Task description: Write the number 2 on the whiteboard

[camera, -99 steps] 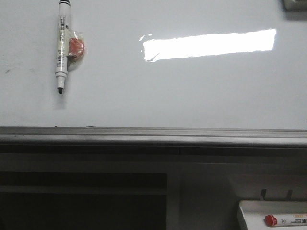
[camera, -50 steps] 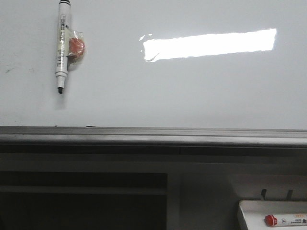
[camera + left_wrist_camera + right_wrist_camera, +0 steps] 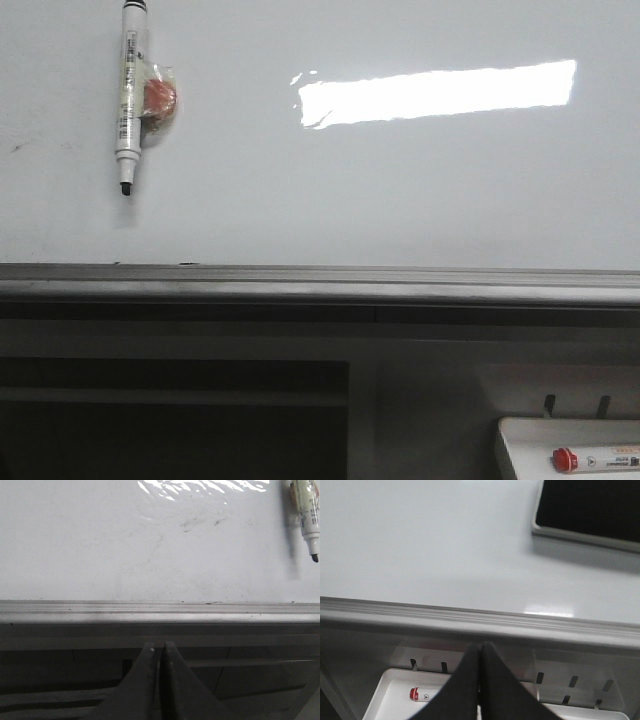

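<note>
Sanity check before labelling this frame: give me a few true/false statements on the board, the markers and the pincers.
1. The whiteboard already carries a finished 2. False: only faint smudges show, no figure.
2. An uncapped black marker lies on the board, tip toward the rail. True.
3. The left pincer grips that marker. False: it is shut on nothing, short of the rail.
4. A red-capped marker lies in the white tray. True.
5. The right pincer is wide open. False: its fingers are pressed together.

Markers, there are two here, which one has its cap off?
The marker on the whiteboard, upper left: its dark tip is bare. The other lies in the tray with a red cap on.
</note>
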### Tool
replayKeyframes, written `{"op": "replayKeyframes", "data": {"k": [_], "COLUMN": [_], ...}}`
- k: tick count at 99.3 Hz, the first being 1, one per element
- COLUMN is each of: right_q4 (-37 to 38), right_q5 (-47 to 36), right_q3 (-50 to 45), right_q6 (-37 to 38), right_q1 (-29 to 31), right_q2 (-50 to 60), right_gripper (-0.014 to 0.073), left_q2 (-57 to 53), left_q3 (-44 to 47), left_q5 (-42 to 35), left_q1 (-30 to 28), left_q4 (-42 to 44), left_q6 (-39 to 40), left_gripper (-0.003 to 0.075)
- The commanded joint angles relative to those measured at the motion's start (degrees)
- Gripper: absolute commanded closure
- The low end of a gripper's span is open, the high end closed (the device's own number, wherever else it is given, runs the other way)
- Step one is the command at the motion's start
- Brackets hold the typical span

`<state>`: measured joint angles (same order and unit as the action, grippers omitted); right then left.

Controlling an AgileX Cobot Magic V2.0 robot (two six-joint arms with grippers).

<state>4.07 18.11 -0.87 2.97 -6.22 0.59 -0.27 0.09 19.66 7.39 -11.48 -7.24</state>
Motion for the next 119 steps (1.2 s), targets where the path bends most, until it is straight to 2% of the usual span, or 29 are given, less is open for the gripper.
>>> {"op": "replayKeyframes", "data": {"k": [1,8,19,35,44,49,59,73,82,86,91,99,105,113,119], "right_q4": [0.0,0.0,-2.0,-18.0,-24.8,-26.6,-29.6,-32.5,-32.5,-32.0,-30.2,-27.1,-26.7,-26.7,-26.7], "right_q5": [-1.9,-4.6,-14.5,-28.3,-31.5,-31.6,-30.8,-30.1,-26.3,-22.7,-17.7,-9.5,-3.6,2.8,6.4], "right_q3": [-1.4,-1.4,-1.4,-1.4,-1.4,-1.4,-1.4,0.3,3.7,6.1,9.4,15.8,20.1,26.0,29.3], "right_q6": [-0.3,-0.3,-0.3,-0.3,-0.3,-0.3,-0.3,-0.2,-0.2,-0.3,-0.6,-3.0,-7.1,-11.4,-12.7], "right_q1": [0.1,0.1,0.1,0.1,0.1,0.1,0.1,0.0,-0.1,-0.1,-0.1,-0.1,-0.1,-0.1,-0.1], "right_q2": [1.2,1.2,1.2,1.2,1.2,1.2,1.1,1.1,1.1,1.1,0.9,-0.4,-2.8,-6.7,-10.4], "right_gripper": [0.0664,0.0664,0.0664,0.0664,0.0664,0.0664,0.0664,0.0664,0.0664,0.0664,0.0664,0.0659,0.0633,0.0529,0.0421], "left_q2": [-1.5,-1.5,-1.5,-1.5,-1.5,-1.5,-1.5,-1.5,-1.5,-1.5,-1.3,0.7,4.8,12.1,18.7], "left_q3": [0.5,0.5,0.5,0.5,0.5,0.5,0.5,0.5,0.3,-0.3,-2.9,-9.5,-16.3,-24.2,-29.9], "left_q5": [-3.2,-3.2,-3.3,-3.3,-4.4,-7.7,-14.6,-23.7,-26.7,-27.1,-24.7,-15.8,-8.1,1.3,6.6], "left_q1": [0.4,0.4,0.4,0.4,0.4,0.4,0.4,0.5,0.5,0.5,0.5,0.5,0.4,0.4,0.4], "left_q4": [0.6,0.6,0.6,0.5,-0.7,-8.6,-37.3,-58.2,-64.0,-63.2,-57.4,-39.6,-26.4,-12.7,-8.1], "left_q6": [0.4,0.4,0.4,0.4,0.4,0.5,0.5,0.5,0.5,-0.2,-2.6,-9.6,-10.8,-10.8,-10.8], "left_gripper": [0.0741,0.0741,0.0741,0.0741,0.0741,0.0741,0.0741,0.0741,0.0741,0.0741,0.0741,0.0741,0.0740,0.0720,0.0631]}}
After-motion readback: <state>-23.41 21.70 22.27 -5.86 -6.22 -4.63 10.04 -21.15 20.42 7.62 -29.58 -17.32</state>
